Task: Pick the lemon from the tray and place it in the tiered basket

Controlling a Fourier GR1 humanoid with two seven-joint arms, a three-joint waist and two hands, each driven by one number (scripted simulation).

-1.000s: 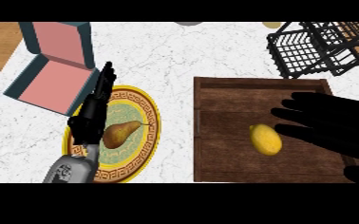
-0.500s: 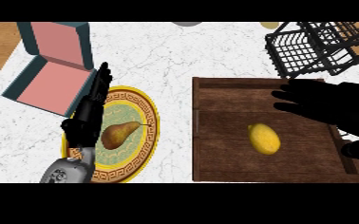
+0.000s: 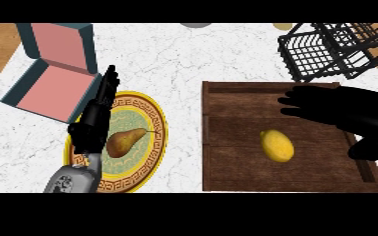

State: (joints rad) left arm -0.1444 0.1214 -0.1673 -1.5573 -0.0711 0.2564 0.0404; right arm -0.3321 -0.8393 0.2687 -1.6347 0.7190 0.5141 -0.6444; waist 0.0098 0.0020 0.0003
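R hand (image 3: 341, 111), black, sits over the upper-right part of the dark brown wooden tray (image 3: 229, 175), fingers spread fairly wide and pointing left, thumb hanging down near the tray's right rim; it holds nothing. Just below and left of it, apart from the fingers, the yellow oval lemon (image 3: 276, 145) lies on the tray floor, roughly centre-right, long axis tilted a bit. Above the hand, at the top-right corner of the counter, stands the black wire tiered basket (image 3: 325, 55), close to the tray's upper-right corner. L hand (image 3: 97, 117), black w/ grey forearm coming up from the lower edge, rests over the left side of a round yellow plate w/ a dark key-pattern border and pale green centre (image 3: 151, 130); fingers straight, pointing up, not gripping. A brown-green pear (image 3: 124, 141) lies on that plate just right of the L hand, stem toward the right. Up-left of the plate an open teal box w/ pink lining (image 3: 55, 75) sits on the white marble counter (image 3: 184, 65).
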